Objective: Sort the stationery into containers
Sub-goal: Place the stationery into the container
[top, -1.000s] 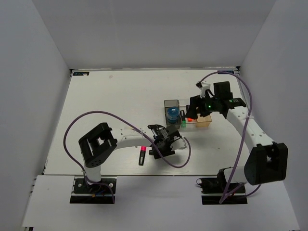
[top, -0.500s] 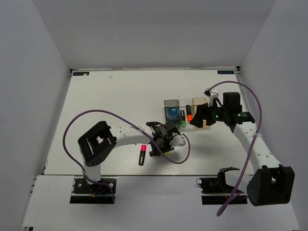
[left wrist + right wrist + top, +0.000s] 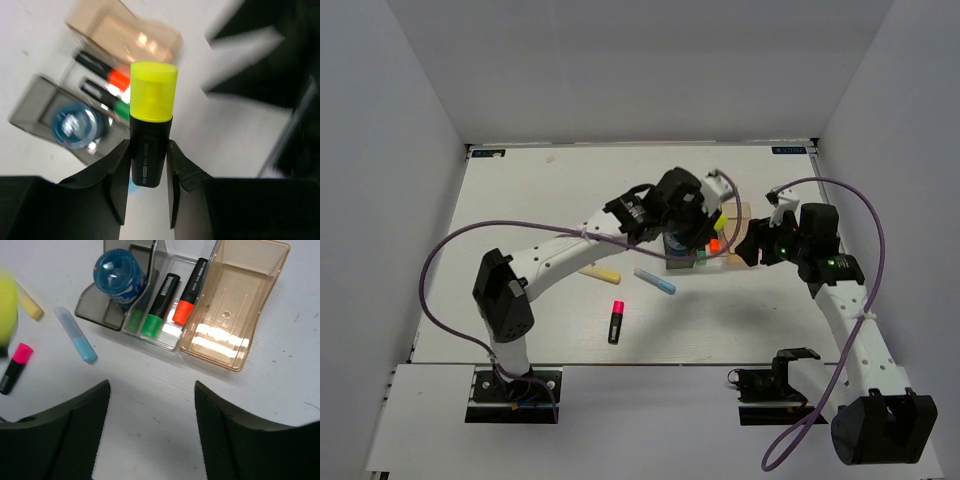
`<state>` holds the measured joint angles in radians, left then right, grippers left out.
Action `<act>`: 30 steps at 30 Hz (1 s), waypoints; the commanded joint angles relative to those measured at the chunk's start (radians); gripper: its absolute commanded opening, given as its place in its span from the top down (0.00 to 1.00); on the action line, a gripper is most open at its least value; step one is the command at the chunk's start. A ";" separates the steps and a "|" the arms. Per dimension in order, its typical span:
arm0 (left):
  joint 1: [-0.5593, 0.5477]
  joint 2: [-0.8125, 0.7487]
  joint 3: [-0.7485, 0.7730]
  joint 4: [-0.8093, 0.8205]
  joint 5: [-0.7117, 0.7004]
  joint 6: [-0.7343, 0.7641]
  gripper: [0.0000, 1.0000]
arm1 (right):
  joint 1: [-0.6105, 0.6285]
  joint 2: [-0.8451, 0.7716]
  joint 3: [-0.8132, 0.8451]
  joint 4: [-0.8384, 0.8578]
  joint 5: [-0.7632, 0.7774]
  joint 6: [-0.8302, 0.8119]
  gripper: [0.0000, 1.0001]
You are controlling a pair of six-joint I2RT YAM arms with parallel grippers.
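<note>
Top external view showed the left end effector [image 3: 148, 167], clamped on the yellow highlighter [image 3: 152, 100], had swung from mid-frame to above the bins [image 3: 260, 295] for dropping, while the right end effector [image 3: 151, 395] had backed off, wide open and empty.

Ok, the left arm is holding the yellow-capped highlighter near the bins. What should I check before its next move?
1. Grip: yellow-capped black highlighter clamped in left gripper: ok.
2. Highlighter lined up over the clear rectangular middle bin: cannot tell, wrist view blurred.
3. Room in that bin beside the green-capped highlighter and orange-capped highlighter: ok, seemingly.
4. Right gripper open, empty, out of the clear bin: ok.
</note>
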<state>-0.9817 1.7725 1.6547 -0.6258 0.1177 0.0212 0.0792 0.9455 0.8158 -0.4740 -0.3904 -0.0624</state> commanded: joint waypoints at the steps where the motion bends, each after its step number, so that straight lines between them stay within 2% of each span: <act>1: 0.061 0.123 0.108 0.121 -0.061 -0.209 1.00 | -0.015 -0.065 -0.038 0.028 0.060 0.012 0.38; 4: 0.084 0.260 0.273 0.101 -0.166 -0.315 1.00 | -0.029 -0.112 -0.067 0.055 0.091 0.013 0.45; 6: 0.098 0.356 0.394 0.083 -0.205 -0.407 1.00 | -0.042 -0.131 -0.070 0.058 0.113 0.021 0.46; 11: 0.121 0.436 0.435 0.100 -0.228 -0.564 1.00 | -0.056 -0.139 -0.073 0.067 0.136 0.032 0.46; 14: 0.126 0.459 0.421 0.104 -0.248 -0.593 0.98 | -0.059 -0.137 -0.072 0.069 0.143 0.036 0.45; 15: 0.127 0.464 0.415 0.106 -0.248 -0.598 0.94 | -0.058 -0.142 -0.070 0.072 0.143 0.036 0.43; 19: 0.130 0.479 0.407 0.112 -0.225 -0.621 0.65 | -0.059 -0.139 -0.072 0.071 0.143 0.038 0.38; 21: 0.132 0.482 0.409 0.109 -0.224 -0.627 0.43 | -0.056 -0.139 -0.075 0.072 0.151 0.038 0.37; 26: 0.137 0.478 0.418 0.095 -0.214 -0.630 0.25 | -0.062 -0.126 -0.076 0.072 0.154 0.041 0.34; 28: 0.137 0.459 0.409 0.087 -0.213 -0.624 0.25 | -0.061 -0.123 -0.076 0.074 0.150 0.039 0.32; 29: 0.137 0.453 0.401 0.087 -0.216 -0.615 0.33 | -0.065 -0.125 -0.078 0.072 0.147 0.039 0.32; 30: 0.140 0.400 0.393 0.093 -0.214 -0.609 0.47 | -0.065 -0.125 -0.079 0.069 0.145 0.038 0.35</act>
<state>-0.8516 2.2875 2.0502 -0.5308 -0.0971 -0.5980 0.0231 0.8219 0.7399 -0.4416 -0.2481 -0.0296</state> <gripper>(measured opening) 0.583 0.656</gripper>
